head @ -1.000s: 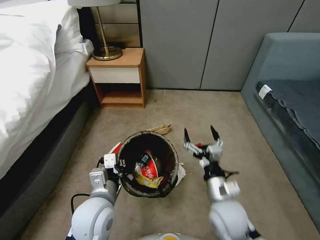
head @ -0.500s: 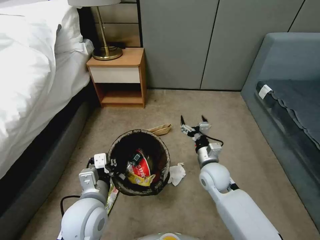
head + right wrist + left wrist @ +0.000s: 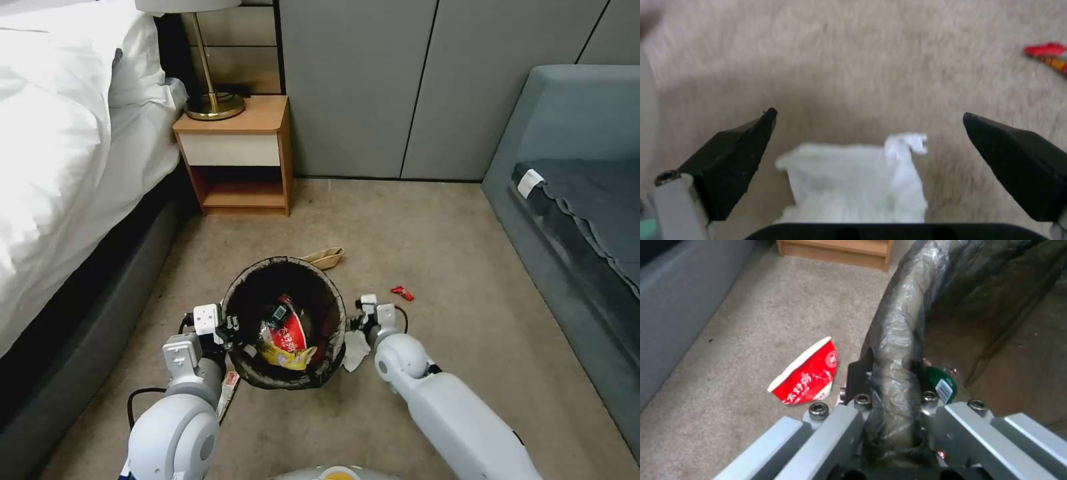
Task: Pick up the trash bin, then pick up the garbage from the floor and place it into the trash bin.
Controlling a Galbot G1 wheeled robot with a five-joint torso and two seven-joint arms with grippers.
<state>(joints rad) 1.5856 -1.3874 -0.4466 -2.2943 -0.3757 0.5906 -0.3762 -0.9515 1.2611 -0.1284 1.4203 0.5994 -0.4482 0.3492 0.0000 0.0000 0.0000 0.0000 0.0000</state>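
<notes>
Right pincer, spread wide and empty, poised directly over the crumpled white tissue on the carpeted floor; the tissue lies between the two black fingertips, just beside the trash bin. It is soft, irregular and thin, with no clear long axis, so any closing direction should gather it. Left pincer is clamped on the bin's rim, over the glossy dark bag liner. Other garbage: a flattened red-and-white paper cup beside the bin, a small red wrapper further off, and a tan paper piece behind the bin.
</notes>
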